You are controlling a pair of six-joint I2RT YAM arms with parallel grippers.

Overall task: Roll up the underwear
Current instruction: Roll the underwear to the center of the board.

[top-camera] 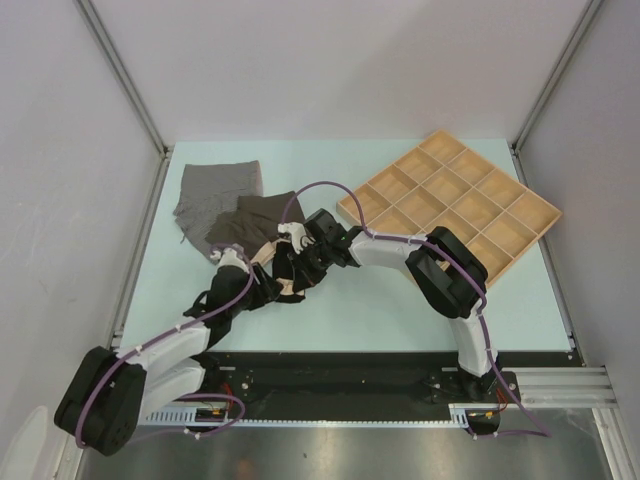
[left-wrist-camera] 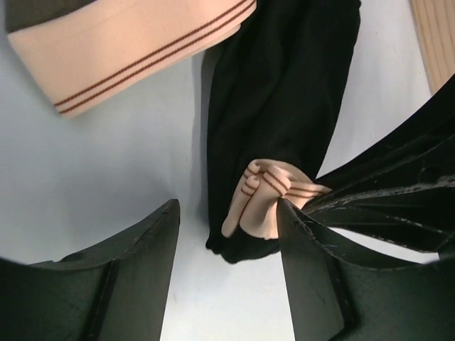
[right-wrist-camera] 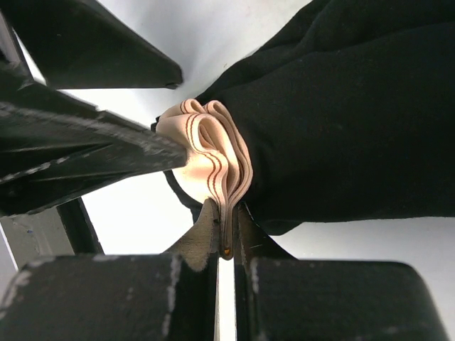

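Black briefs [top-camera: 288,280] bunched mid-surface [top-camera: 400,310] between both arms; grey briefs [top-camera: 218,190] and brown briefs [top-camera: 258,215] lie behind, wooden tray [top-camera: 450,205] at right.
Left wrist: left gripper [left-wrist-camera: 227,263], fingers wide apart either side of the folded peach waistband [left-wrist-camera: 266,199].
Right wrist: right gripper [right-wrist-camera: 226,245], fingers pinched on that waistband.

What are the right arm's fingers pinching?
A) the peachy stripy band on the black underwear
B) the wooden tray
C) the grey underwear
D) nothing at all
A: in the right wrist view, the right arm's fingers are shut on the folded peach striped band of the black underwear.
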